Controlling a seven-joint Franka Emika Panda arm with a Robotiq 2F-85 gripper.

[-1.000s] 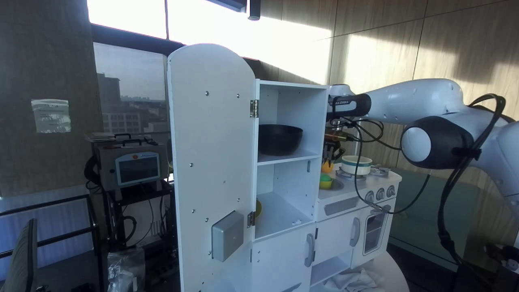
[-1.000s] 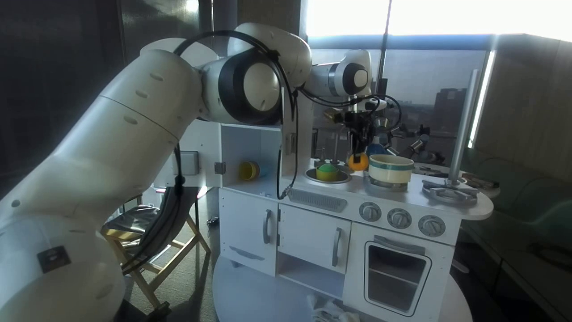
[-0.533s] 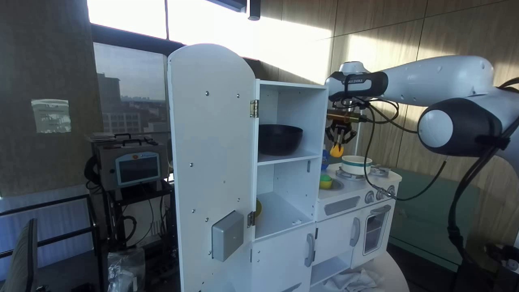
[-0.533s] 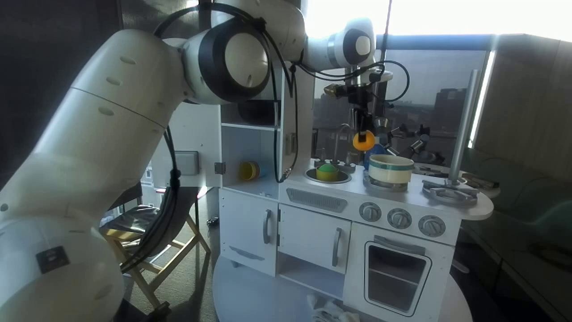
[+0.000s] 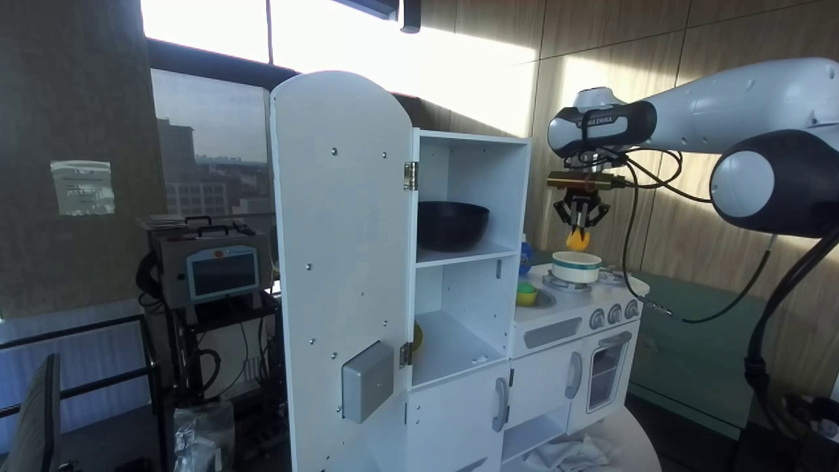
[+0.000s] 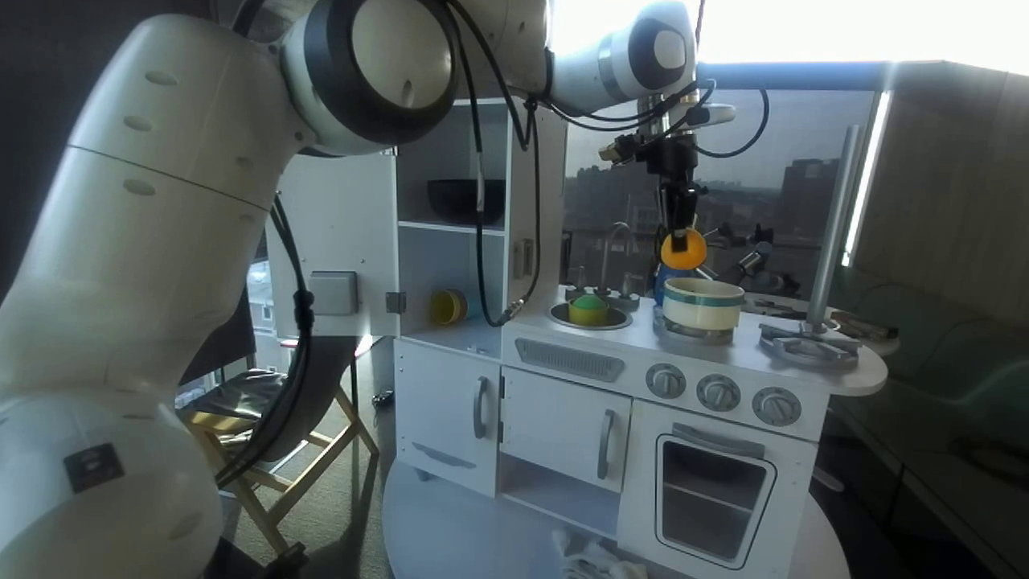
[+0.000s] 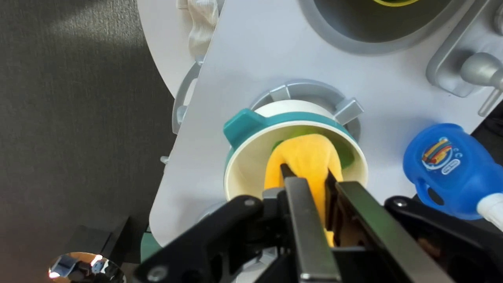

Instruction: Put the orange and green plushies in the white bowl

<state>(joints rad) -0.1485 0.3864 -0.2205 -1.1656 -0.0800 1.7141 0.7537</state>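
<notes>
My gripper [image 7: 308,173] is shut on the orange plushie [image 7: 307,151] and holds it above the white bowl [image 7: 248,167], a pot-like bowl with a teal band. In both exterior views the gripper [image 5: 577,229] [image 6: 680,240] and the orange plushie [image 5: 577,242] [image 6: 689,254] hang over the bowl [image 5: 574,270] [image 6: 701,312], apart from its rim. A green to yellow-green thing [image 7: 345,152], apparently the green plushie, lies inside the bowl in the wrist view, partly hidden behind the orange plushie. The exterior views do not show the bowl's inside.
The bowl stands on a burner of the white toy kitchen. A yellow cup [image 6: 589,316] with a green round thing [image 6: 589,302] stands in the sink. A blue bottle [image 7: 452,169] stands beside the bowl. A tall pole [image 6: 836,225] rises at the counter's end. A dark bowl [image 5: 452,225] sits on a shelf.
My gripper has lifted the orange plushie from near the counter beside the bowl, then moved to the right in both exterior views, over the bowl. It stays shut on the plushie.
</notes>
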